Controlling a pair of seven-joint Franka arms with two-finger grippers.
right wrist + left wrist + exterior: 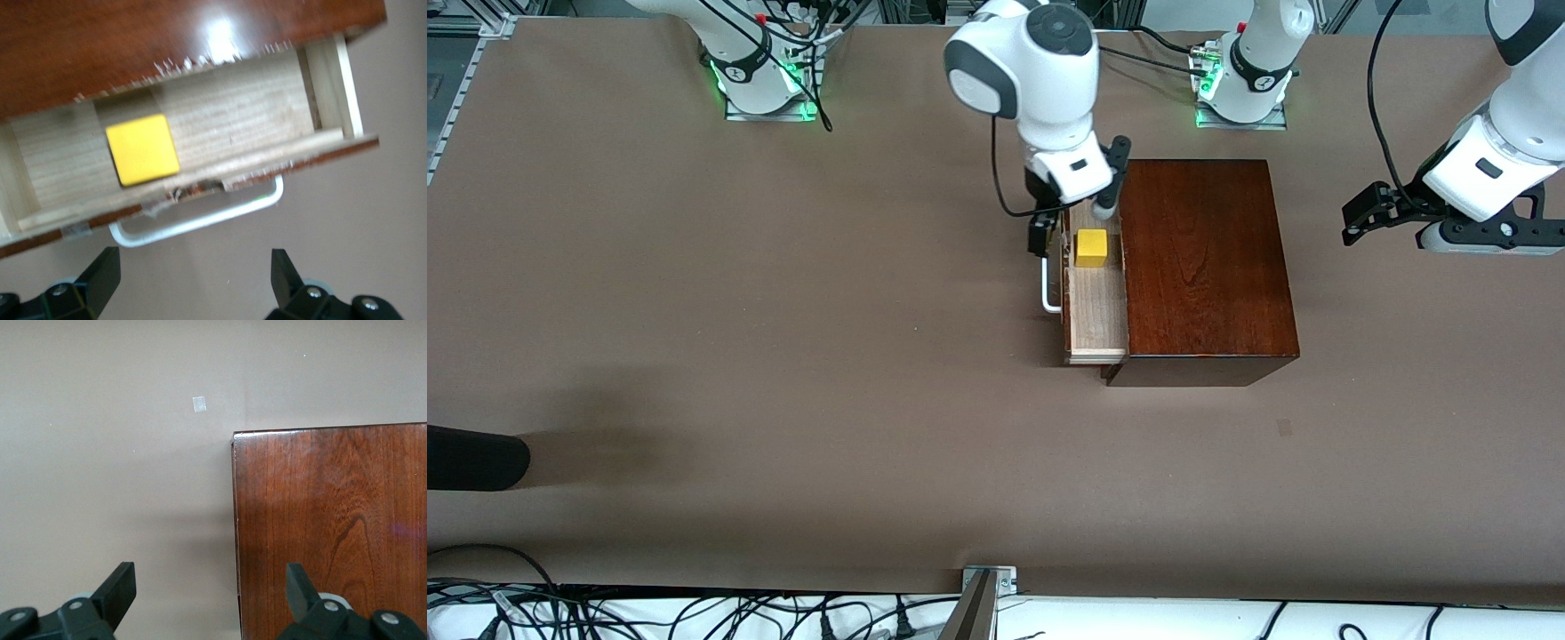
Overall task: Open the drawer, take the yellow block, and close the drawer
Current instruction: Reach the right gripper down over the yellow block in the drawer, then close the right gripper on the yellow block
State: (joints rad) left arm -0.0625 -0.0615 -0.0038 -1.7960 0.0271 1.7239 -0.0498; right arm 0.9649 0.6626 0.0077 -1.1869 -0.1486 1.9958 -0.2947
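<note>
The dark reddish-brown wooden box [1200, 267] stands mid-table, and its top also shows in the left wrist view [333, 533]. Its drawer [1096, 311] is pulled out toward the right arm's end, showing the pale interior [233, 120] and the white bar handle [1049, 298] [200, 220]. The yellow block [1091, 247] [142, 149] lies in the drawer, at the end farther from the front camera. My right gripper [1073, 222] [193, 280] is open and empty, over the drawer's front edge by the handle and close to the block. My left gripper [1365, 213] [208, 593] is open and empty, waiting in the air beside the box.
A small tape mark [1283, 428] [199, 404] lies on the brown table nearer the front camera than the box. A dark object [471, 458] juts in at the table's edge at the right arm's end. Cables [694, 613] run along the near edge.
</note>
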